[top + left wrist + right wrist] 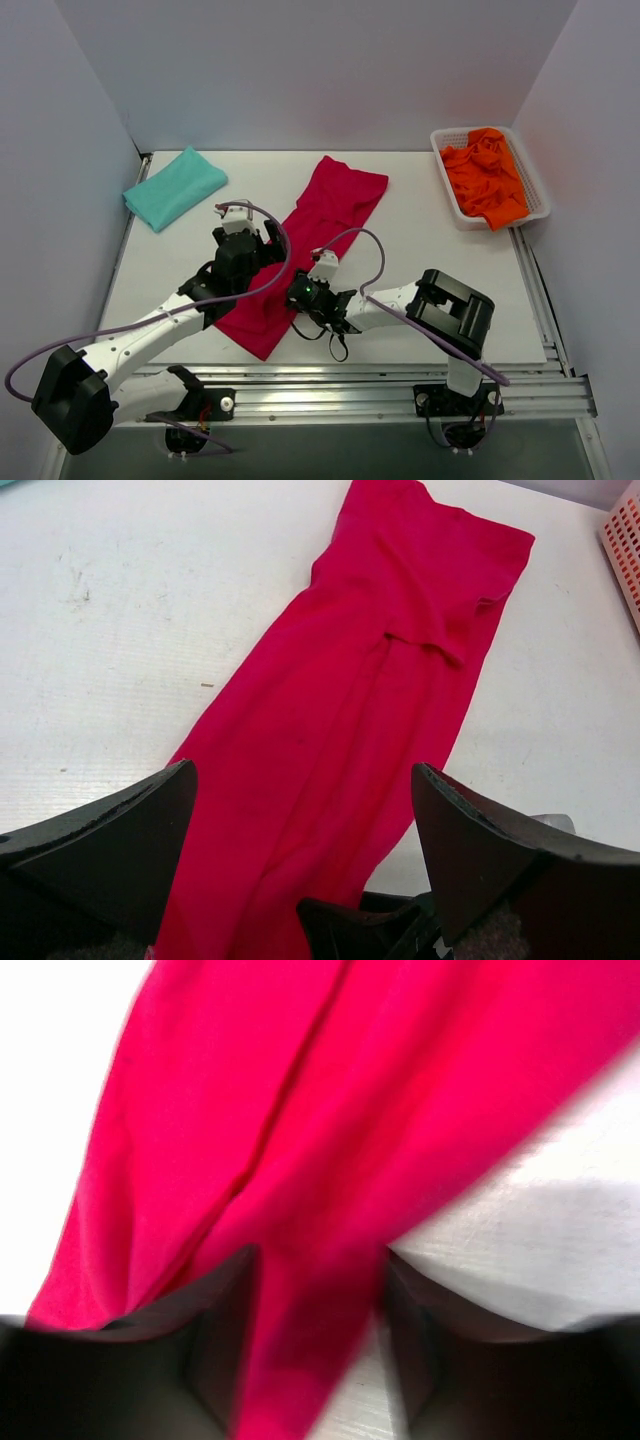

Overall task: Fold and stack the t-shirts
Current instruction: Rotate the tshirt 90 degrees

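At near end, right gripper (318,1260): part-open astride crimson t-shirt (338,200), nothing pinched (grab both layers imo)
left gripper (302,770): wide open, empty

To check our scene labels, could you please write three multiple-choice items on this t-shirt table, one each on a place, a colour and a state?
1. Where on the table is the teal t-shirt?
A. far left
B. near right
C. centre

2. What colour is the heap of t-shirts in the white basket?
A. teal
B. orange
C. crimson

3. How is the left hand?
A. shut on the teal t-shirt
B. shut on the basket
C. wide open over the crimson t-shirt

Answers:
1 A: it lies folded at the far left corner.
2 B: the whole heap is bright orange.
3 C: its jaws stand wide apart above the cloth.
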Robot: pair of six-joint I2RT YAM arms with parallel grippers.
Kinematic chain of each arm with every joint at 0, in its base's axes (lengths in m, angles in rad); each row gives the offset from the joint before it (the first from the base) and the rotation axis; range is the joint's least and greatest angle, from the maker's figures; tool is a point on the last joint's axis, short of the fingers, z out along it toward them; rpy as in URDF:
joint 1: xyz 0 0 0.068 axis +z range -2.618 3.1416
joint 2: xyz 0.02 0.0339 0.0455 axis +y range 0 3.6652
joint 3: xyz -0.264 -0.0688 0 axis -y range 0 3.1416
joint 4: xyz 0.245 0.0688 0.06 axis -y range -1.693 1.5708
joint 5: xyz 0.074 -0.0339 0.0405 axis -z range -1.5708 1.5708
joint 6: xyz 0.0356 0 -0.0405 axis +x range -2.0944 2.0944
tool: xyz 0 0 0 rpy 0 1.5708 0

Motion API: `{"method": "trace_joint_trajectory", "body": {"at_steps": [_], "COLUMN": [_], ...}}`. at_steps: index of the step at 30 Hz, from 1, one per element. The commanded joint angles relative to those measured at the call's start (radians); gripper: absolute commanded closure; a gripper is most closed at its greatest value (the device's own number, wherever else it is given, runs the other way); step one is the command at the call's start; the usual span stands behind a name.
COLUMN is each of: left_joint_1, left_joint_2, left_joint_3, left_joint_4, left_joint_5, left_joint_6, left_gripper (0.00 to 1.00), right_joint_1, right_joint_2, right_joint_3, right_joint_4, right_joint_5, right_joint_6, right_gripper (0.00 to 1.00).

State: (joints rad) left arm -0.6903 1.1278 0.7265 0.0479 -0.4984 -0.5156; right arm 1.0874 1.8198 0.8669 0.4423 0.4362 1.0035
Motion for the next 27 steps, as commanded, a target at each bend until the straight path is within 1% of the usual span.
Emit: {"method": "trace_joint_trajectory", "body": {"at_steps": [1, 2, 3, 7, 8, 12, 14, 16, 18, 21, 22, 23, 24, 25, 26, 27], "left_joint_1": [0.014, 0.017, 0.018, 0.023, 0.023, 0.020, 0.014, -0.005, -0.026, -0.066, -0.108, -0.130, -0.152, -0.170, -0.205, -0.227], "left_joint_2": [-0.025, -0.029, -0.031, -0.028, -0.026, -0.005, -0.003, -0.006, -0.008, -0.006, -0.003, -0.002, 0.001, 0.009, 0.010, 0.010], "left_joint_3": [0.002, -0.004, -0.007, -0.015, -0.010, 0.008, 0.008, 0.007, 0.013, 0.013, 0.008, 0.008, 0.011, 0.017, 0.040, 0.053], "left_joint_4": [0.007, 0.006, 0.007, 0.009, 0.004, -0.040, -0.046, -0.046, -0.101, -0.124, -0.125, -0.126, -0.141, -0.154, -0.207, -0.242], "left_joint_5": [-0.008, -0.008, -0.008, 0.009, 0.017, 0.035, 0.043, 0.037, 0.014, -0.026, -0.043, -0.064, -0.086, -0.112, -0.118, -0.118], "left_joint_6": [-0.004, -0.004, -0.006, -0.024, -0.030, -0.067, -0.087, -0.104, -0.132, -0.150, -0.149, -0.150, -0.150, -0.152, -0.152, -0.156], "left_gripper": [0.03, 0.03, 0.03, 0.03, 0.03, 0.03, 0.03, 0.03, 0.03, 0.03, 0.04, 0.04, 0.04, 0.04, 0.04, 0.04], "right_joint_1": [-0.003, -0.006, -0.007, -0.021, -0.024, -0.058, -0.083, -0.136, -0.202, -0.282, -0.291, -0.294, -0.294, -0.293, -0.290, -0.284], "right_joint_2": [0.056, 0.056, 0.053, -0.019, -0.066, -0.187, -0.255, -0.296, -0.352, -0.410, -0.415, -0.418, -0.418, -0.415, -0.415, -0.418], "right_joint_3": [0.001, -0.003, -0.006, -0.055, -0.068, -0.147, -0.180, -0.231, -0.265, -0.322, -0.328, -0.330, -0.328, -0.324, -0.316, -0.312], "right_joint_4": [-0.045, -0.048, -0.057, -0.128, -0.183, -0.350, -0.407, -0.431, -0.468, -0.427, -0.406, -0.387, -0.386, -0.386, -0.389, -0.395], "right_joint_5": [-0.054, -0.053, -0.050, 0.022, 0.077, 0.194, 0.213, 0.220, 0.222, 0.199, 0.175, 0.174, 0.176, 0.174, 0.174, 0.176], "right_joint_6": [0.011, 0.014, 0.018, 0.059, 0.084, 0.151, 0.162, 0.175, 0.182, 0.141, 0.098, 0.084, 0.075, 0.063, 0.057, 0.053], "right_gripper": [0.61, 0.92, 1.00, 1.00, 1.00, 1.00, 1.00, 1.00, 1.00, 0.99, 0.71, 0.54, 0.35, 0.03, 0.00, 0.00]}}
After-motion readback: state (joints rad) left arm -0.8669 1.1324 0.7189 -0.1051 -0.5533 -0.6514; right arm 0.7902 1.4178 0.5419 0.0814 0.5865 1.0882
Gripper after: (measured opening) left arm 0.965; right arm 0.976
